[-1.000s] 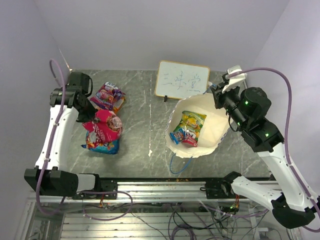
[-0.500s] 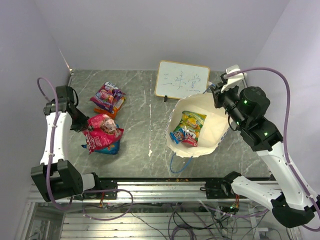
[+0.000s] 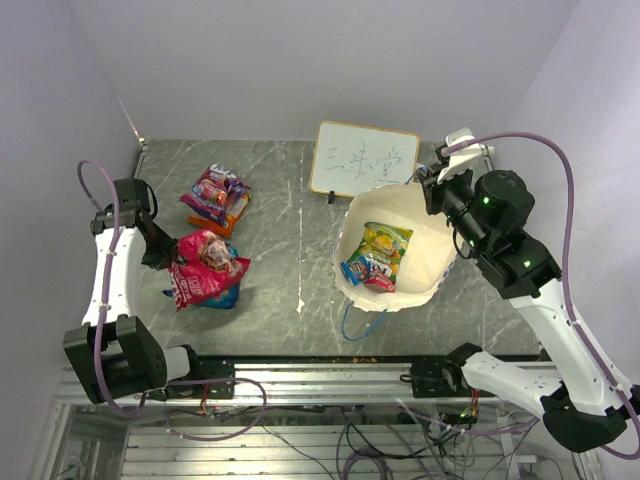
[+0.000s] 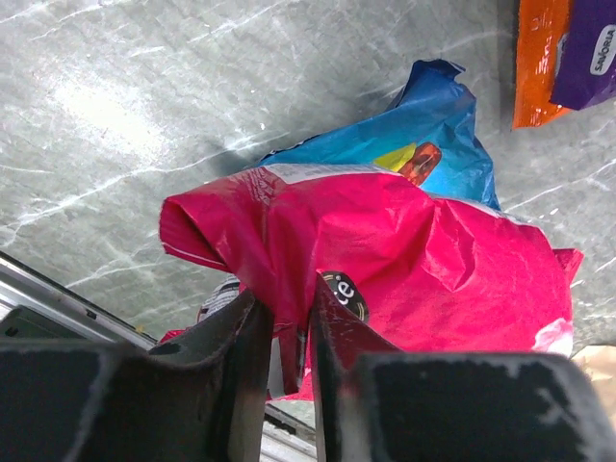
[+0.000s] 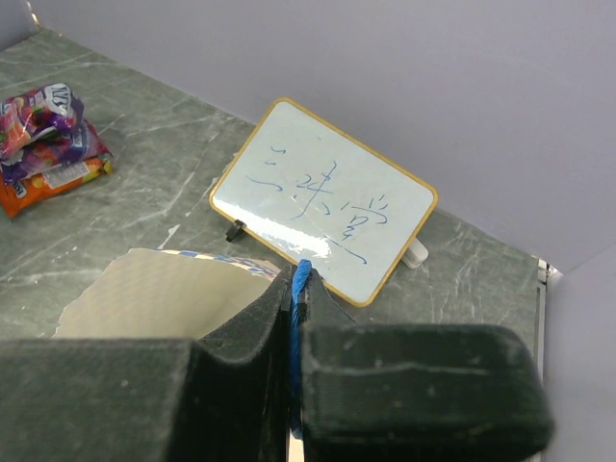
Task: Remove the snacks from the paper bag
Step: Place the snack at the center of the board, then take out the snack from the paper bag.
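The paper bag (image 3: 432, 238) lies open at centre right, with a yellow-green packet (image 3: 386, 243) and small blue and red snacks (image 3: 360, 272) inside. My right gripper (image 3: 428, 182) (image 5: 296, 281) is shut on its blue cord handle (image 5: 302, 273), holding the rim (image 5: 164, 294) up. On the left, a pink-red packet (image 3: 206, 262) (image 4: 404, 250) rests on a blue packet (image 3: 216, 297) (image 4: 423, 144). My left gripper (image 3: 165, 258) (image 4: 289, 306) stands at the pink packet's left edge. Its jaws are slightly parted, with a fold of the packet hanging loose between them.
Purple packets lie on an orange packet (image 3: 217, 194) (image 4: 568, 53) at the back left. A white signboard (image 3: 364, 160) (image 5: 322, 202) stands behind the bag. The bag's second cord handle (image 3: 355, 326) trails toward the front rail. Walls close in on the left, back and right.
The left arm swung outward and down, laying the pink-red packet on the blue one, and its jaws have parted a little. The right gripper kept its hold; the bag shifted slightly.
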Controlling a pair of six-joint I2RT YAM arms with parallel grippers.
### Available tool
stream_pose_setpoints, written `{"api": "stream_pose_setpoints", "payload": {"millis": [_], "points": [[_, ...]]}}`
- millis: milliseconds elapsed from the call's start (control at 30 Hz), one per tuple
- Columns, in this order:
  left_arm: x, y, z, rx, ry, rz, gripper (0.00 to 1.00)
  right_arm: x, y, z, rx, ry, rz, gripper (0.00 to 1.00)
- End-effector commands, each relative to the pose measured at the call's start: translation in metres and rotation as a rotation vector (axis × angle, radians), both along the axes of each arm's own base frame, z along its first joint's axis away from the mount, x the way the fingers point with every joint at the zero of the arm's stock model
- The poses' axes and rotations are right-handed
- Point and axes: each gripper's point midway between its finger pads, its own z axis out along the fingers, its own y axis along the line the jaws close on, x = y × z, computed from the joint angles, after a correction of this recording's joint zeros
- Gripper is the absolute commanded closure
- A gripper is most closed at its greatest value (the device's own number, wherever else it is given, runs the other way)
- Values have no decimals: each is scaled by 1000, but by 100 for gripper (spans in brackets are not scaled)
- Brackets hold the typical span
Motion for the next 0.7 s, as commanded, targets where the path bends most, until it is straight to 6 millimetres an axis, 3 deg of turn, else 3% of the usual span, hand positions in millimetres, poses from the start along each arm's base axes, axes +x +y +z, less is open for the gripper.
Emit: {"api": "stream_pose_setpoints", "payload": {"millis": [0, 167, 467, 567, 667], "points": [[10, 11, 10, 39, -30, 6, 65, 0, 1, 14, 18, -50, 10, 100], [8, 16, 31, 74, -62, 24, 49, 0, 2, 14, 17, -48, 12, 100], [2, 18, 68, 108, -138, 44, 42, 0, 3, 13, 11, -49, 21, 100], [3, 11, 85, 105, -184, 6, 39, 0, 4, 13, 10, -49, 24, 100], [13, -12, 105, 76, -276, -94, 28, 0, 5, 12, 11, -50, 28, 100]]}}
